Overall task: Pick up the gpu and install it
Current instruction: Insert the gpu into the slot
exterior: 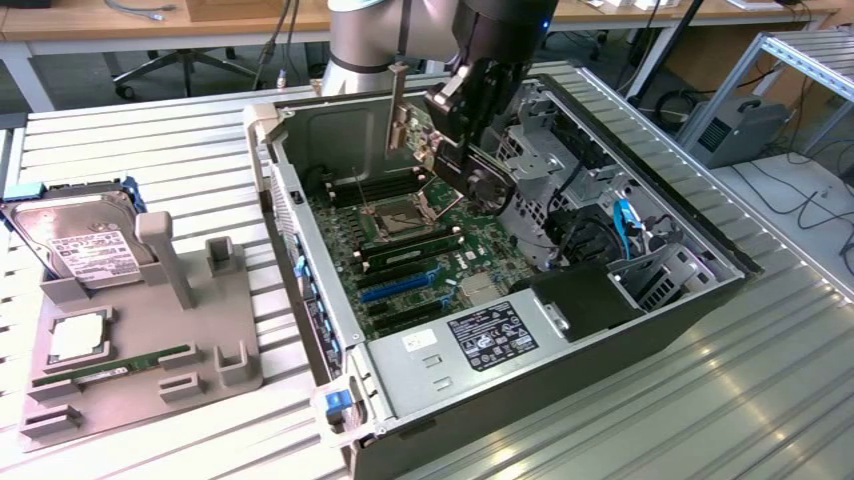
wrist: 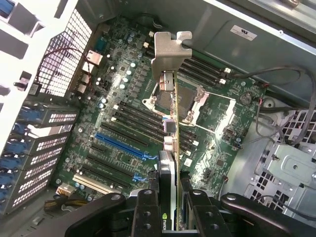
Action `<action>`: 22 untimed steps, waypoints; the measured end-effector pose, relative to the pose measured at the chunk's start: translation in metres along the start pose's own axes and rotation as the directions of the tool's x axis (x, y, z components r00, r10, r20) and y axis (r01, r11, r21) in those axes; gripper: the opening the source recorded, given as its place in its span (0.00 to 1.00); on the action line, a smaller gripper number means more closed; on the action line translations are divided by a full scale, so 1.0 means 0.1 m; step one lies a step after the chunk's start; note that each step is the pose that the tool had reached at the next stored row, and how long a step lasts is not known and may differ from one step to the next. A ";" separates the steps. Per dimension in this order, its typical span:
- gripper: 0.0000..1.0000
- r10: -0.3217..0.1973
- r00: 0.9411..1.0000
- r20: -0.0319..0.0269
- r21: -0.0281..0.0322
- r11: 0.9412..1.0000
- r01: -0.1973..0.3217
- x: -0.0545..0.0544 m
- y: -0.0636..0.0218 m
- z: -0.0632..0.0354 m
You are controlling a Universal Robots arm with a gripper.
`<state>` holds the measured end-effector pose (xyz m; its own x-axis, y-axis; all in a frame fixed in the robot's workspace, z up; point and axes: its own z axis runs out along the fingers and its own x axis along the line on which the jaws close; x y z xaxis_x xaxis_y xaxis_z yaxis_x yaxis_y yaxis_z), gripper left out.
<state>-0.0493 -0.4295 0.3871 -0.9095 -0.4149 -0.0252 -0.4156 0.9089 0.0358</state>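
Slatted table [exterior: 147,150] carries the open case [exterior: 561,400], lying lid-off near its middle so the motherboard [wrist: 123,89] faces up. Gripper [wrist: 169,197] hangs above the board's middle, jaws pinching the gpu [wrist: 168,57] on edge with its bracket outermost, an attitude that suits a slot. The card hangs clear of the board. Drive cage [exterior: 534,160] crowds one side; blue slot [wrist: 121,143] lies free.

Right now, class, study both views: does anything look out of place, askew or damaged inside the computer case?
Nothing looks damaged or spilled. Only the gpu is out of place: clamped edge-on in the pincer, it hangs above the motherboard, in no slot.
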 end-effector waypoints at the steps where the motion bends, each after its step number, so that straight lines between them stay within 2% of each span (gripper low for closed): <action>1: 0.27 -0.001 1.000 0.000 0.000 1.000 0.001 0.00 0.000 0.000; 22: 0.27 -0.032 0.999 -0.001 -0.001 0.999 0.032 0.00 -0.002 0.006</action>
<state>-0.0488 -0.4295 0.3865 -0.8959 -0.4435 -0.0252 -0.4442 0.8952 0.0358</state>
